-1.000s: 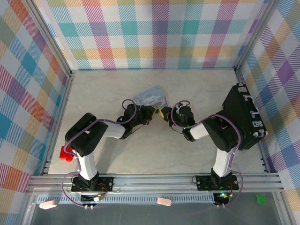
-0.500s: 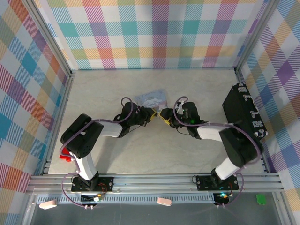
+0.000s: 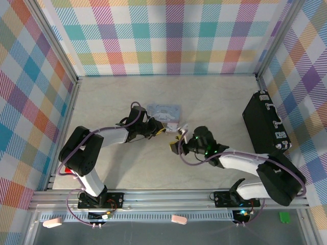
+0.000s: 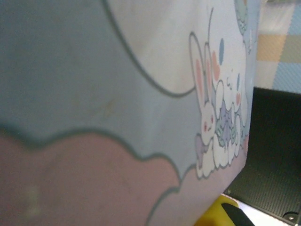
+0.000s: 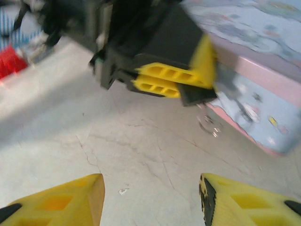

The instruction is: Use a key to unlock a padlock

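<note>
Made out the padlock (image 5: 210, 124) only as a small silvery loop, badly blurred, in the right wrist view. Found it low against the pale stone-patterned table (image 5: 117, 141), just beside the near wall of the pastel tin (image 5: 265, 101) and just below the tip of the left gripper (image 5: 200, 88). Could not tell whether it touched either one, nor whether it lay flat or hung.

Saw the left gripper's two yellow fingers pressed together, one stacked over the other, with the dark pads at the tip pointing toward the tin. Could not tell whether anything thin was pinched between them. From that arm's own wrist camera, looked onto the tin's printed face at very close range: blue and pink clouds, a white long-eared cartoon rabbit, and one yellow fingertip (image 4: 211, 216) at the bottom edge.

Saw the right gripper (image 5: 151, 193) with its jaws apart and holding nothing. Showed a yellow finger at each lower corner with bare table between, facing the left gripper and the tin.

From overhead, found both arms stretched inward, meeting near the middle of the table. Placed the left gripper at the tin's near corner and the right gripper close by, on the side toward the bases. Noted a black case (image 3: 265, 125) well apart by the right wall, a small red object (image 5: 9, 63) off to the left, and pastel plaid walls (image 3: 168, 35) all around.
</note>
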You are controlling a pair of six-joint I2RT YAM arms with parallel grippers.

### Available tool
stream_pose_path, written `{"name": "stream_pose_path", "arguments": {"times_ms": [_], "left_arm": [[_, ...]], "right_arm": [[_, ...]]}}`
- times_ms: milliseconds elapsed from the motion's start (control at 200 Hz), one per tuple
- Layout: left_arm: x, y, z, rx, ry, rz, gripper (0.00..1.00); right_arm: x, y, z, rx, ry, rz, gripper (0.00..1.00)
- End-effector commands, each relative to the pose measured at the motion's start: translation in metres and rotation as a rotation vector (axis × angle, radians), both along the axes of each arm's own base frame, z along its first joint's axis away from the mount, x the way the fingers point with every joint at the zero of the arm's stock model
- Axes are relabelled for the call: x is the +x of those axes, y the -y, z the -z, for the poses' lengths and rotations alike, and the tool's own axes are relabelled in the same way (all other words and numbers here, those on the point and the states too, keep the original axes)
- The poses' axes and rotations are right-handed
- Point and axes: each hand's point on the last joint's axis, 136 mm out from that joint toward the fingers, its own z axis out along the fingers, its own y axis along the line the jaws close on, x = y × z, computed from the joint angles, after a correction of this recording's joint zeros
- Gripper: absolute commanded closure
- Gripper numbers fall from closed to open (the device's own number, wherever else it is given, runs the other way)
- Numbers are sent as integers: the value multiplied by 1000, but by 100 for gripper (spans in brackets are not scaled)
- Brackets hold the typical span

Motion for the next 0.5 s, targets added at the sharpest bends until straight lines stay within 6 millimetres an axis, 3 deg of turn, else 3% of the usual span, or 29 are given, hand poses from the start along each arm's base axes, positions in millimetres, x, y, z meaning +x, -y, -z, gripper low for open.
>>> {"name": "stream_pose_path", "arguments": {"times_ms": [0,205,495], "left_arm": [[-10,-3,-10,24,-4,59,100],[-17,-4,-10,19,-14,68,100],[-26,-11,-7,57,-25,77,100]], "right_arm": [[21,-7,-10,-85,341,6,45],[33,-18,3,-124,457,6,48],[47,-28,19,-149,494,26,51]]}}
